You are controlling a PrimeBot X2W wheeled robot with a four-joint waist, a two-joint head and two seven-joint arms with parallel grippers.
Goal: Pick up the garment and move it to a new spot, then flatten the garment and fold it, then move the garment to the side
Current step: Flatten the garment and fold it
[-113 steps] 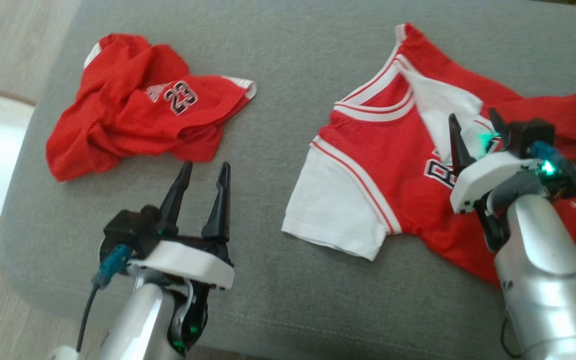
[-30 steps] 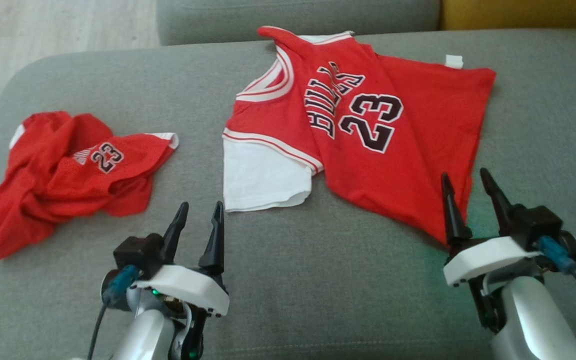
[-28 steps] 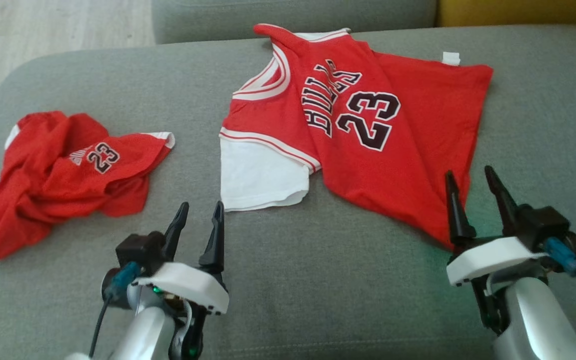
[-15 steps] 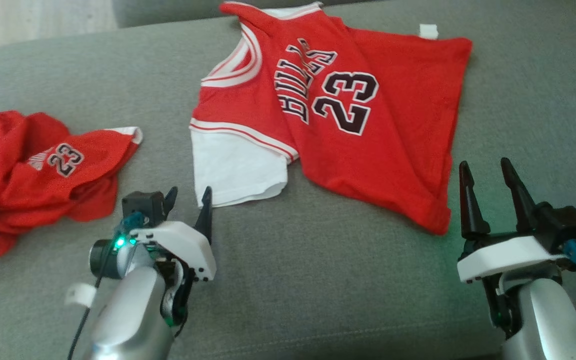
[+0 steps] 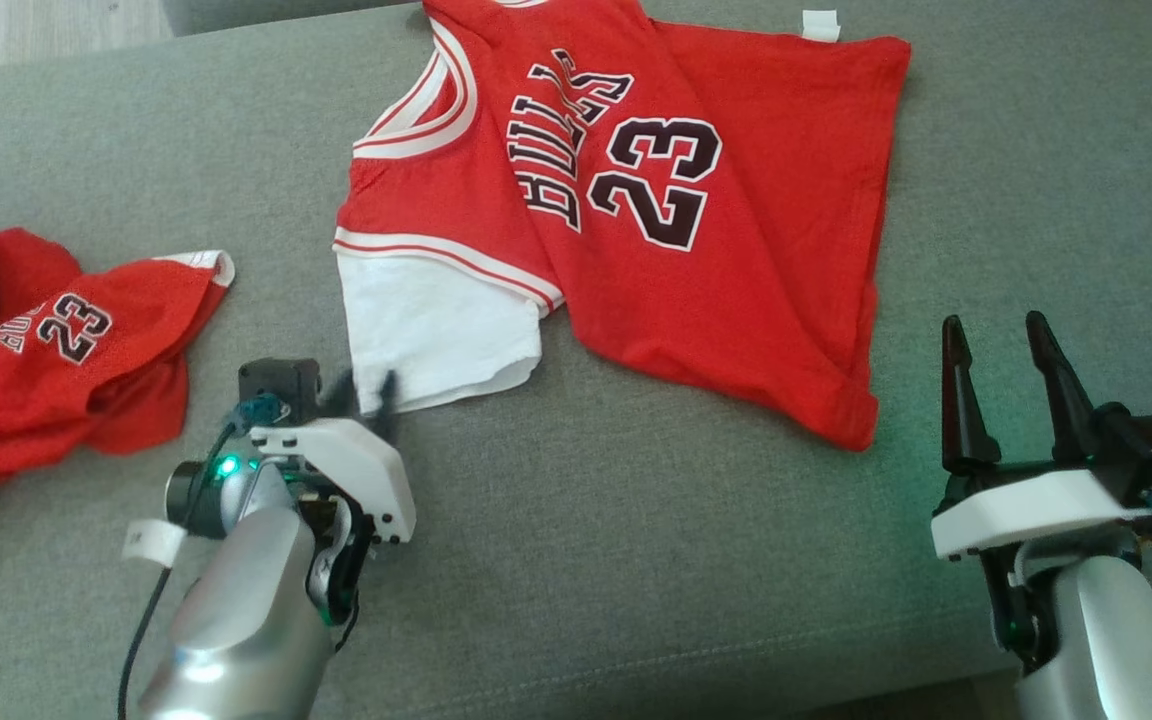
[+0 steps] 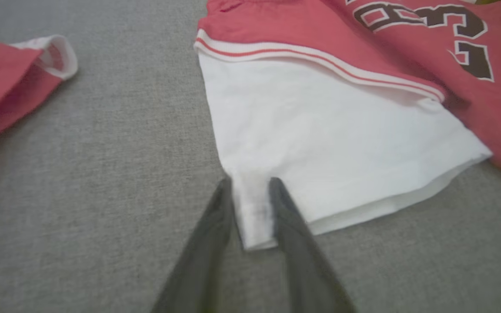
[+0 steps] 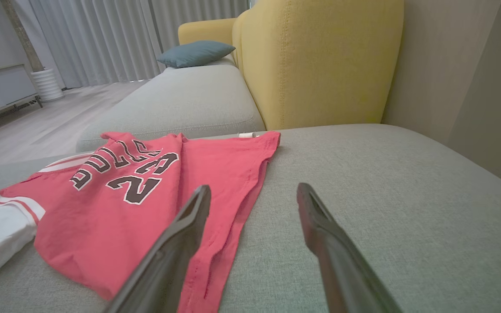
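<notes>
Grey sofa seat [image 5: 636, 560] as work surface in head view. Spread mostly flat at upper centre: red jersey [image 5: 736, 280] printed "BULLS 23", hem toward right, white sleeve [image 5: 436, 330] toward near left. Crumpled at far left of seat: red shorts [image 5: 56, 370] marked "23", apart from jersey. At near corner of white sleeve: left gripper [image 5: 366, 388], fingers motion-blurred. At lower right: right gripper [image 5: 993, 322], jaws wide apart and empty, near jersey's lower hem corner but clear of it. Left wrist view: jaws parted, one finger on each side of sleeve's hem corner, cloth lying between them, firm pinch not confirmable. Edge of shorts at left, bare upholstery between shorts and sleeve. Right wrist view: spread fingers above seat, jersey's hem edge just right of left finger, bare upholstery between hem and right finger. Beyond jersey: second grey seat [image 7: 181, 100] with teal cushion [image 7: 196, 52], yellow armchair [image 7: 320, 65] behind, pale curtains [image 7: 102, 39] and wooden floor [image 7: 37, 126] at left.
</notes>
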